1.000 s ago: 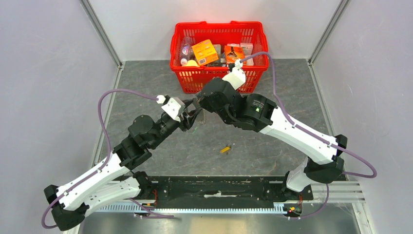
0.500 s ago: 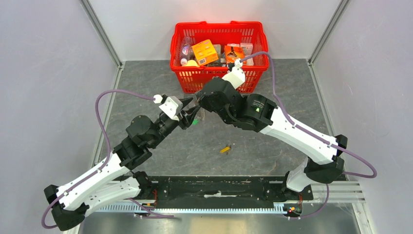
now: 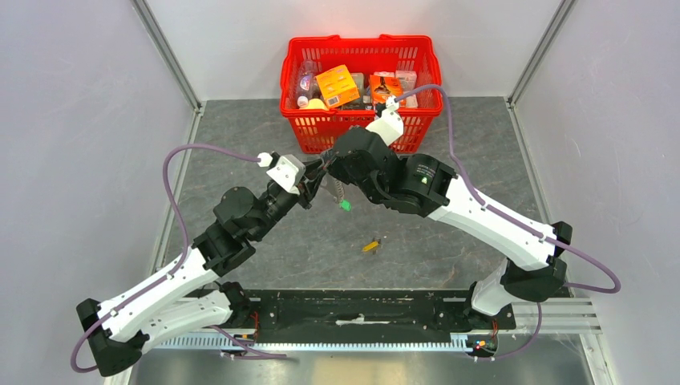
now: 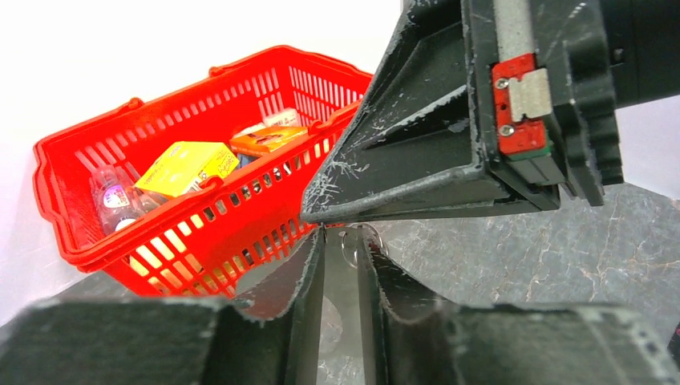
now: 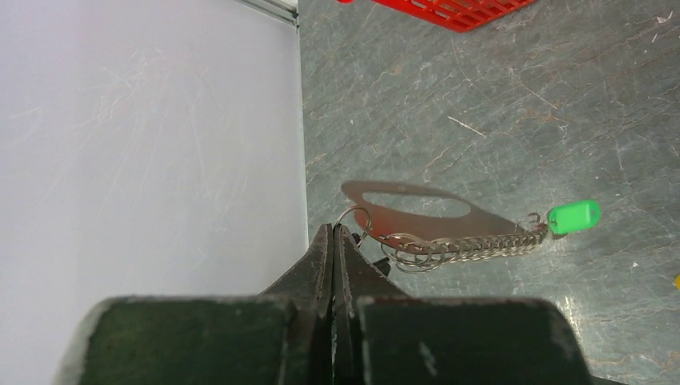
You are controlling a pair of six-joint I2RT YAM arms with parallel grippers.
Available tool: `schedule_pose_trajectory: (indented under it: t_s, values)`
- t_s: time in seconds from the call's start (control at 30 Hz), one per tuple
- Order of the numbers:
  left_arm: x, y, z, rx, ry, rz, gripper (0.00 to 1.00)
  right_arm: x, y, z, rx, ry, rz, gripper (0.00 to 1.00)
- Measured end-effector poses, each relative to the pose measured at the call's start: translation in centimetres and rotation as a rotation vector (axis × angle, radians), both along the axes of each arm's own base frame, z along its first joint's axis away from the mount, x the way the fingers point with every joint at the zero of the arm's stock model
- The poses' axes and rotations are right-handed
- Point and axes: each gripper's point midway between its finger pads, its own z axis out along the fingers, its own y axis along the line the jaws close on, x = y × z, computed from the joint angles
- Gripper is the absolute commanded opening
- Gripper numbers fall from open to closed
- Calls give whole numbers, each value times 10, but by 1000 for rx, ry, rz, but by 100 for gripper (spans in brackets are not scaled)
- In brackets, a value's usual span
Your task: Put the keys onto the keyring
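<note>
My right gripper (image 5: pixel 333 228) is shut on a small wire loop of the keyring (image 5: pixel 473 245). The keyring's coiled stretch and a flat slotted metal piece trail away from the tips. The green key (image 5: pixel 574 216) hangs at the keyring's far end, above the table (image 3: pixel 345 205). My left gripper (image 4: pixel 343 241) sits just under the right fingers (image 4: pixel 401 160). Its jaws stand a narrow gap apart, with a wire ring (image 4: pixel 353 245) at their tips. The yellow key (image 3: pixel 371 245) lies alone on the table, nearer the arm bases. Both grippers meet in front of the basket (image 3: pixel 323 176).
A red plastic basket (image 3: pixel 321 136) full of packets and bottles stands at the back centre, just behind the grippers. Grey walls with metal rails (image 3: pixel 168 56) bound the table left and right. The black base rail (image 3: pixel 361 309) runs along the near edge.
The green key has gone from beside the left fingers to hanging lower right on the keyring. The left jaws have narrowed and shifted slightly up and right. The right arm has stayed put.
</note>
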Motion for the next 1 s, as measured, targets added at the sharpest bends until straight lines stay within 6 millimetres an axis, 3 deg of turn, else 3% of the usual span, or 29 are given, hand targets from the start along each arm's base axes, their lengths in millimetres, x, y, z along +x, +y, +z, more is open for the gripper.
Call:
schedule_pose_trajectory:
  t_s: [0.27,0.77,0.83,1.0]
  values:
    - [5,5,2,-2,-7,37,3,0,0,0,-1,0,4,0]
    - [5,7,4,-8,-14,43,2,-1,2,0,31,-4,18,0]
    - [4,8,6,-12,-18,40,2,-2,2,2,40,-8,21,8]
    - [-2,8,10,-19,-29,19,2,-5,1,6,64,-15,29,17]
